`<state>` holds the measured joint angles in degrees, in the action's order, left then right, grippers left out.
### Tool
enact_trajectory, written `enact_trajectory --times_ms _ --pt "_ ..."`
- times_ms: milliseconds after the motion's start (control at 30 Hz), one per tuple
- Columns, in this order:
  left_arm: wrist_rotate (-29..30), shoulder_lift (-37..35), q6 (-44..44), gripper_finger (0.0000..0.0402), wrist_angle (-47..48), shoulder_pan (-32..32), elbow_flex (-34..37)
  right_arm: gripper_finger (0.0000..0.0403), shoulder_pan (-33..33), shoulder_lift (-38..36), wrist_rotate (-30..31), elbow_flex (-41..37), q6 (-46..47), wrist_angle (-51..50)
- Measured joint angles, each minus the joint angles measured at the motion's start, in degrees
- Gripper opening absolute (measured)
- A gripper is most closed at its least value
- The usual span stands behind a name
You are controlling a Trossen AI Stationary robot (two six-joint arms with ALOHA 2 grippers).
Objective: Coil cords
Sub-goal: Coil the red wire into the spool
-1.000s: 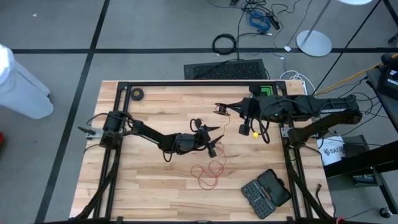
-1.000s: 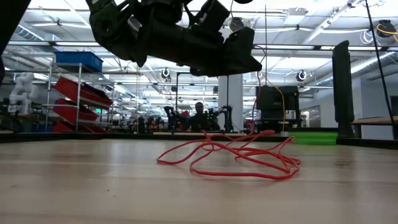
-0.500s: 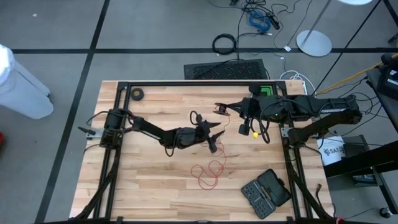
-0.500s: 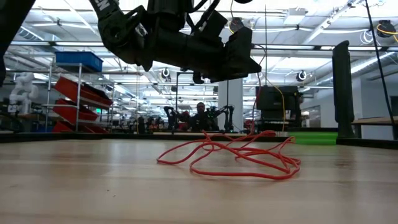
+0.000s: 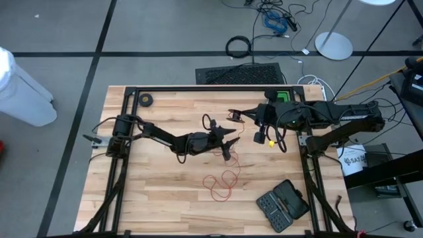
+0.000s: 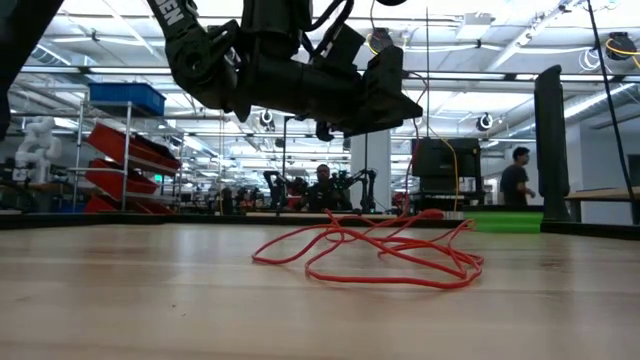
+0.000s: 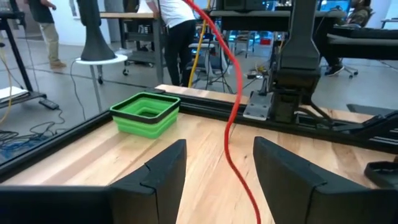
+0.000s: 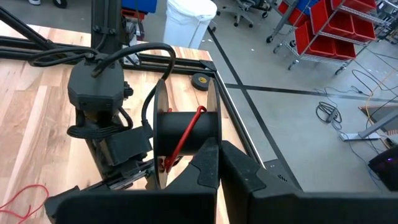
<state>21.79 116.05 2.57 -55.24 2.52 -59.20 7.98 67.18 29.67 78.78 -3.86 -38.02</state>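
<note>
The red cord (image 5: 221, 182) lay limp and light in loose table loops, rising between my left gripper's (image 7: 214, 171) parted fingers toward the reel (image 8: 186, 140) my right gripper (image 8: 214, 163) clamped.

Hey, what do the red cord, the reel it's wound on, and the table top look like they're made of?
Red cord: probably plastic-coated wire, going by its smooth, slightly glossy skin and springy loose loops. Reel, clamped in the right hand: seemingly black plastic, with a matte core and thin flanges. Table: light wood, likely butcher-block, with visible plank seams and grain and a satin finish.
</note>
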Motion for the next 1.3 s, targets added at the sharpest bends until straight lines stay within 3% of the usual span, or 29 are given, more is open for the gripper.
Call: enact_trajectory --times_ms 500,1100,1300 --pt "-2.29 0.02 -0.4 0.0133 -0.88 0.02 -0.76 0.0 -0.02 0.0 0.0 0.0 0.0 0.04" --pt "-1.91 0.02 -1.48 0.0129 4.63 0.07 -3.74 0.0 -0.02 0.0 0.0 0.0 0.0 0.04" --pt "-1.41 0.02 -1.46 0.0097 4.81 0.07 -3.74 0.0 -0.02 0.0 0.0 0.0 0.0 0.02"
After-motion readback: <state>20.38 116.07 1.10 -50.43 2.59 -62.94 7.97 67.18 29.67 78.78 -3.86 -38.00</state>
